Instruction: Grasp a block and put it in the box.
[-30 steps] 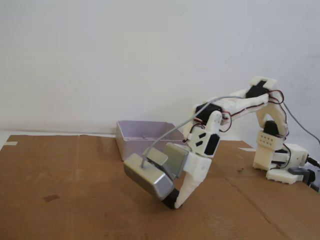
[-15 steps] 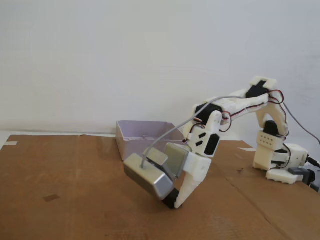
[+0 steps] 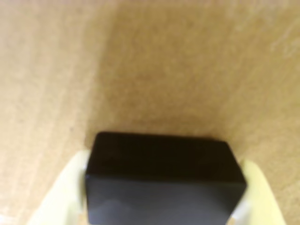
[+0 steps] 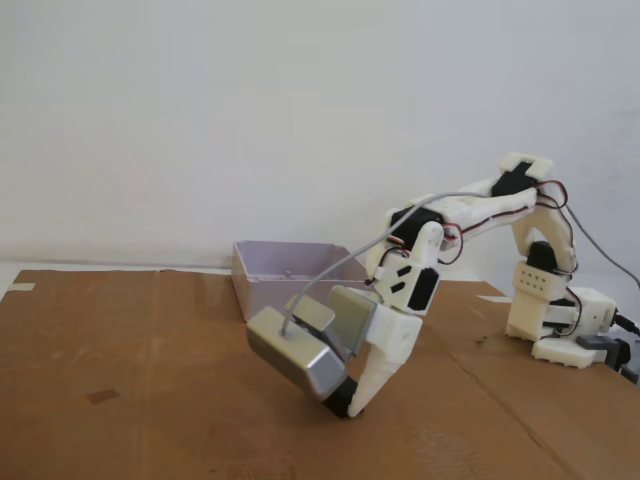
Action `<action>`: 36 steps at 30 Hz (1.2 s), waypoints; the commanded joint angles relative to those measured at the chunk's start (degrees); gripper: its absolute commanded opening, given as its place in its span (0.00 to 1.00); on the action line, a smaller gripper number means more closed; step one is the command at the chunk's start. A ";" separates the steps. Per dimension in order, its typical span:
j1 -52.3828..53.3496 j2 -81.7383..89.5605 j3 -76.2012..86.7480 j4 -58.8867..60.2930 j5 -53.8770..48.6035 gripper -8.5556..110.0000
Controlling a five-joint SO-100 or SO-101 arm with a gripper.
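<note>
A black block (image 3: 161, 176) sits between my two pale fingers in the wrist view, one finger (image 3: 63, 194) on its left and one on its right, pressed against its sides. In the fixed view my gripper (image 4: 345, 403) is low over the brown cardboard surface with the block (image 4: 341, 398) a dark shape at its tip. I cannot tell whether the block touches the surface. The box (image 4: 285, 275) is a pale open container standing behind the gripper, toward the back of the cardboard.
The brown cardboard sheet (image 4: 150, 400) covers the table. The arm's base (image 4: 560, 320) stands at the right in the fixed view. A silver wrist camera housing (image 4: 295, 350) hangs off the gripper's left side. A white wall is behind.
</note>
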 commanded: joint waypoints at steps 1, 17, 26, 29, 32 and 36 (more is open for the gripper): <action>0.35 4.31 -6.94 -1.58 0.09 0.16; 0.35 4.39 -10.72 -0.88 0.00 0.16; 0.35 4.39 -10.99 -0.97 0.00 0.16; 0.44 4.39 -12.39 -0.97 0.00 0.16; 0.44 4.31 -13.54 -0.97 0.00 0.16; 1.14 4.39 -14.68 -0.88 -0.09 0.16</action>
